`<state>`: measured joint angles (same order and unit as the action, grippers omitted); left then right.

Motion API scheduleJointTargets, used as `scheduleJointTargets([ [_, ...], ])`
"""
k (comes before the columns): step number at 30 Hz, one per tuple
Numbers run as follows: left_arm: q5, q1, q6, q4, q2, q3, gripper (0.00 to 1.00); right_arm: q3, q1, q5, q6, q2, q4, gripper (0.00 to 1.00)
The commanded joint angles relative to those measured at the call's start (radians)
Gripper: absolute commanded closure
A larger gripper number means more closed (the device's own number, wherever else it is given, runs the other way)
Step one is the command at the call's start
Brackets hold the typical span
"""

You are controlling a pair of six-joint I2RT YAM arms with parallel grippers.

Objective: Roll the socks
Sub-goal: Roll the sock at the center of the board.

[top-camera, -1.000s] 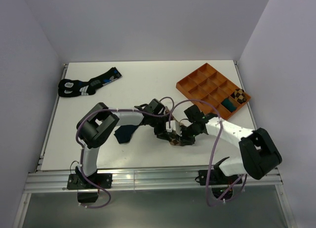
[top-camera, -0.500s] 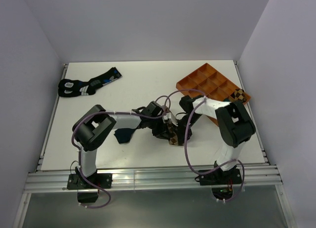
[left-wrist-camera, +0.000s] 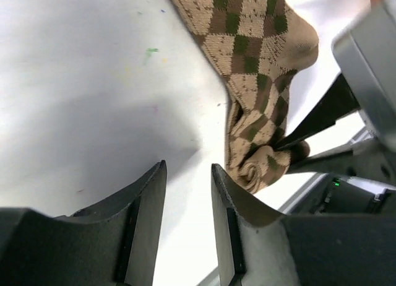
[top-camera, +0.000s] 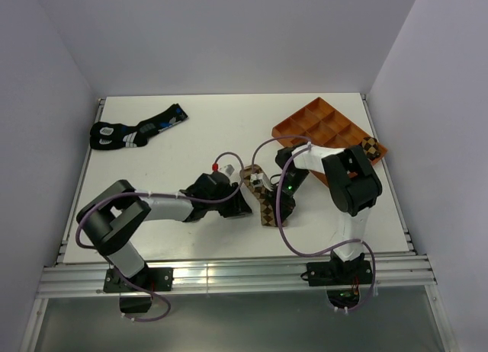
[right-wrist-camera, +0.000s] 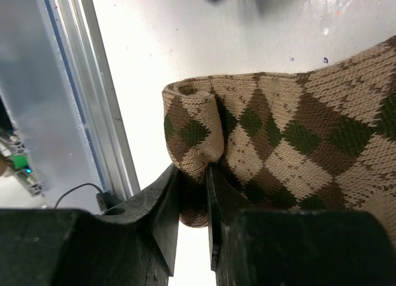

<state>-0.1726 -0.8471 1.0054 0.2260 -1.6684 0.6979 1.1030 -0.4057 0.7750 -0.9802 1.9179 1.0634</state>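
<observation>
Rolling step on the tan sock is under way. It's lying on the desk just off the tray's near-left side, toward the arms.

Right claw is pinching the sock's curled end. Its wrist view is showing one tight turn of fabric at the fingertips, with the rest of the length lying flat and unrolled.

Left claw is hovering low over the desk on the side of the sock away from the tray. Its fingers are slightly parted, gripping nothing, with bare desk showing in the gap.

I'm reading the roll as barely started, with most of the sock to go. The next move is calling for two things:
- the right claw winding that curl along the sock
- the left claw pinning the flat part so it isn't dragging or skewing

The risk is the first turn springing open if the pinch loosens.

An argyle bundle is sitting in the corner compartment at the tray's right end. The other compartments in view are looking empty, but the right arm is covering the tray's near edge, so I can't tell what's there.

The navy sock is mostly hidden under the left arm. The black socks are lying well left of the tray and aren't part of this job.
</observation>
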Motion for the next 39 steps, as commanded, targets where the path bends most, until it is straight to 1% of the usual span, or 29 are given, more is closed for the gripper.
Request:
scheduleJointTargets([
  [1, 0.107, -0.018, -0.066, 0.131, 0.064, -0.092, 0.59, 0.017, 0.004, -0.079, 0.014, 0.033, -0.003, 0.81],
  [3, 0.155, -0.041, -0.106, 0.183, 0.108, -0.118, 0.59, 0.027, 0.004, -0.079, 0.020, 0.038, 0.000, 0.81],
  [4, 0.168, -0.075, -0.149, 0.205, 0.124, -0.141, 0.58, 0.032, 0.005, -0.077, 0.021, 0.046, 0.003, 0.81],
  [5, 0.168, -0.092, -0.175, 0.267, 0.136, -0.152, 0.58, 0.037, 0.005, -0.074, 0.020, 0.050, 0.009, 0.81],
  [6, 0.230, -0.108, -0.201, 0.289, 0.162, -0.161, 0.58, 0.041, 0.005, -0.071, 0.020, 0.055, 0.009, 0.81],
  [7, 0.245, -0.136, -0.240, 0.312, 0.171, -0.176, 0.58, 0.043, 0.005, -0.072, 0.023, 0.061, 0.006, 0.81],
  [8, 0.237, -0.144, -0.264, 0.379, 0.176, -0.187, 0.58, 0.043, 0.005, -0.074, 0.026, 0.064, 0.001, 0.81],
  [9, 0.229, -0.147, -0.316, 0.412, 0.180, -0.195, 0.58, 0.043, 0.007, -0.078, 0.032, 0.066, 0.000, 0.81],
  [11, 0.213, -0.159, -0.356, 0.476, 0.176, -0.196, 0.55, 0.049, 0.007, -0.080, 0.035, 0.079, -0.002, 0.81],
  [12, 0.199, -0.161, -0.404, 0.490, 0.167, -0.196, 0.56, 0.051, 0.005, -0.079, 0.035, 0.084, -0.002, 0.81],
  [13, 0.182, -0.162, -0.422, 0.501, 0.161, -0.187, 0.53, 0.052, 0.005, -0.079, 0.037, 0.089, 0.001, 0.81],
  [15, 0.127, -0.162, -0.480, 0.532, 0.124, -0.170, 0.51, 0.058, 0.007, -0.082, 0.038, 0.093, 0.000, 0.81],
  [18, 0.045, -0.162, -0.539, 0.515, 0.055, -0.106, 0.51, 0.061, 0.007, -0.082, 0.041, 0.093, 0.000, 0.81],
  [19, 0.012, -0.162, -0.548, 0.518, 0.041, -0.085, 0.51, 0.061, 0.008, -0.082, 0.041, 0.092, 0.003, 0.81],
  [23, -0.048, -0.165, -0.574, 0.533, -0.025, -0.051, 0.50, 0.060, 0.010, -0.075, 0.041, 0.087, 0.004, 0.81],
  [39, -0.153, -0.165, -0.579, 0.599, -0.146, -0.017, 0.50, 0.087, 0.011, -0.066, 0.057, 0.093, 0.015, 0.81],
])
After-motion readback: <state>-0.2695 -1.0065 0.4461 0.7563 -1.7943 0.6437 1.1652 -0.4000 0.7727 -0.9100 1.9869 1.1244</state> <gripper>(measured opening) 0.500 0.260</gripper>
